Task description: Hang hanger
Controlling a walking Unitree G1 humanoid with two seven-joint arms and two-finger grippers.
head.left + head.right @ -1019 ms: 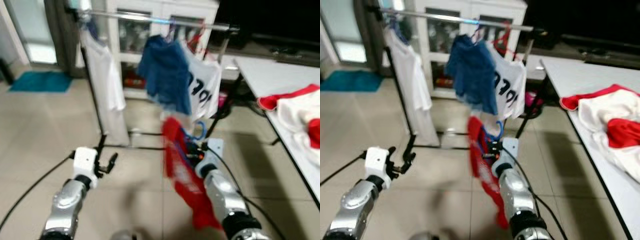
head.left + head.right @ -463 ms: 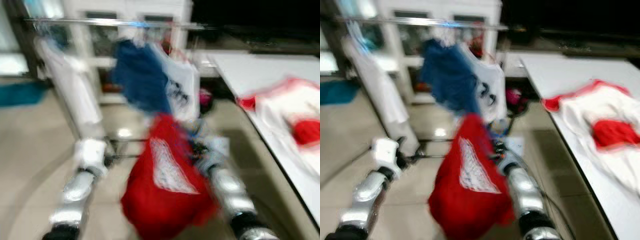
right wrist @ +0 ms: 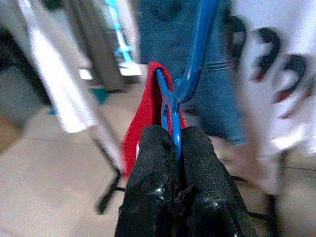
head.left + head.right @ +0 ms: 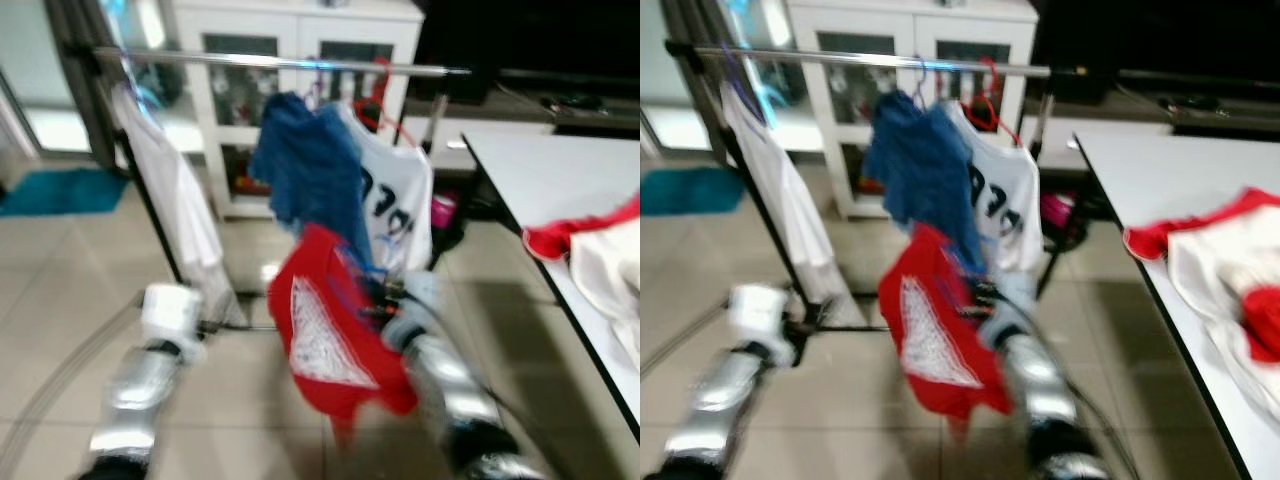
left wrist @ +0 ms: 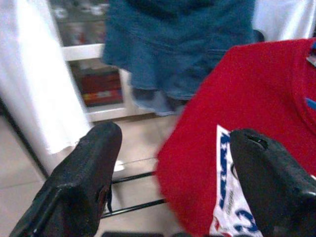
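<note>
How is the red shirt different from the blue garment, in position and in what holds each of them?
The red shirt is on a blue hanger clamped in the right gripper, below the rail; the blue garment already hangs from that rail. The red shirt carries a white print; the blue garment looks plain. The red shirt is nearer the robot, in front of the blue one. Both are clothes hanging freely.

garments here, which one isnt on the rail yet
The red shirt, on a blue hanger pinched in the right gripper. The white shirt, blue garment and numbered white shirt hang from the rail.
</note>
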